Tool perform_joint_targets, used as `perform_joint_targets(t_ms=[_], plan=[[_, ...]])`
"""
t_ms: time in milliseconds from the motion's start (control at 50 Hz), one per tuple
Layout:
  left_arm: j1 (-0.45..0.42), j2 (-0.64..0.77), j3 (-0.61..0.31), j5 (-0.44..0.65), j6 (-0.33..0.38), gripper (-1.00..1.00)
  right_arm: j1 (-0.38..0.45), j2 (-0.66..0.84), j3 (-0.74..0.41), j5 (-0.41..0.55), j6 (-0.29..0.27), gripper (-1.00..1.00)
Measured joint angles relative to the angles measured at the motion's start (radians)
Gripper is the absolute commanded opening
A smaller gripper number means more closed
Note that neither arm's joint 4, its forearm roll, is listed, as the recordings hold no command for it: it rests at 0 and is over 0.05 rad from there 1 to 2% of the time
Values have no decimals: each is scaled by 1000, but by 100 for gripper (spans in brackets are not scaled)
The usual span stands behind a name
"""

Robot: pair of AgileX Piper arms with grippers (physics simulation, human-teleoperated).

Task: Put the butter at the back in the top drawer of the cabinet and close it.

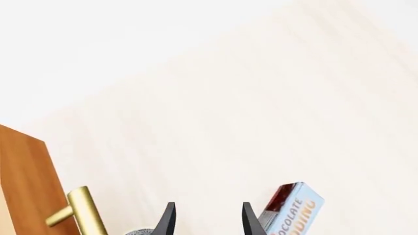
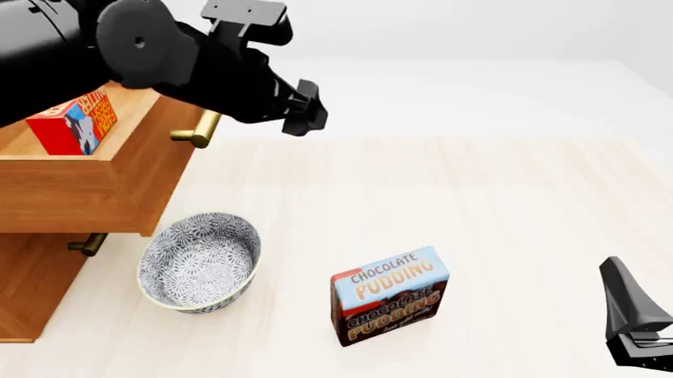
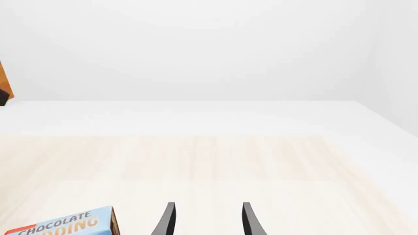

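Currently, your left gripper hangs in the air just in front of the pulled-out top drawer of the cabinet; its two dark fingertips stand apart with nothing between them, so the fingers are released. In the front view, the left arm's black body crosses above the drawer, and the gripper end points out over the table. The butter, a small red box with a blue panel, stands upright inside the top drawer, partly hidden by the arm. The drawer's brass bar handle projects toward the table, close under the left gripper; the left wrist view shows the same handle beside the drawer's wooden front.

Below the open drawer, a lower drawer's handle is partly visible. A patterned grey-and-white bowl sits on the table just beside the cabinet. The Chocolate Pudding box stands upright on the table, near the bowl but apart from it.

Your right gripper rests low at the near right edge of the table, well apart from the cabinet; its fingertips are also spread and hold nothing. Its wrist view catches a corner of the pudding box.
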Motion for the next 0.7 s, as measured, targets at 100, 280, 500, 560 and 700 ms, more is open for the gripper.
perform_joint_targets(t_ms=[100,280,500,560,700], plan=[[5,11,6,-8,-5,100,0,0,0,0,0,100],[12,30,15,-22,-16,100,0,0,0,0,0,100],[29,38,29,-35,-17,100,0,0,0,0,0,100],[37,38,35,-38,-15,100,0,0,0,0,0,100],[52,33,48,-46,-9,100,0,0,0,0,0,100]])
